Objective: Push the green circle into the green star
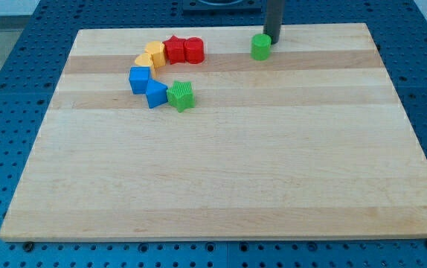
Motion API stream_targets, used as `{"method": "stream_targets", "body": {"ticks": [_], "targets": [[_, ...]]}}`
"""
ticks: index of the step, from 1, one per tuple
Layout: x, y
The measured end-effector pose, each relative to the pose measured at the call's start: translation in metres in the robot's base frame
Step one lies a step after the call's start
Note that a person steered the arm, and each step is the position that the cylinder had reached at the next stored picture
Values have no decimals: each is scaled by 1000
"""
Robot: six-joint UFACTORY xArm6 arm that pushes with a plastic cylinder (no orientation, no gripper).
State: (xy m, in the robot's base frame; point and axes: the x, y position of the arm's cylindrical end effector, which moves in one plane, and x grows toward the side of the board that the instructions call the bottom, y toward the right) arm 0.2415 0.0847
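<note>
The green circle (260, 47) stands near the view's top, right of centre, on the wooden board (221, 171). My tip (272, 42) rests just at its upper right side, touching or nearly touching it. The green star (181, 96) lies well to the view's left and a little lower, next to a blue triangular block (155, 94).
A curved row of blocks sits at the upper left: a blue cube (140, 79), two yellow blocks (154, 53) (143, 62), a red star-like block (175, 50) and a red cylinder (193, 50). The board's top edge is just behind my tip.
</note>
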Motion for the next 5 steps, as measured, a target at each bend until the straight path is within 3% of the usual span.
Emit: {"method": "stream_targets", "body": {"ticks": [5], "targets": [[80,-52]]}}
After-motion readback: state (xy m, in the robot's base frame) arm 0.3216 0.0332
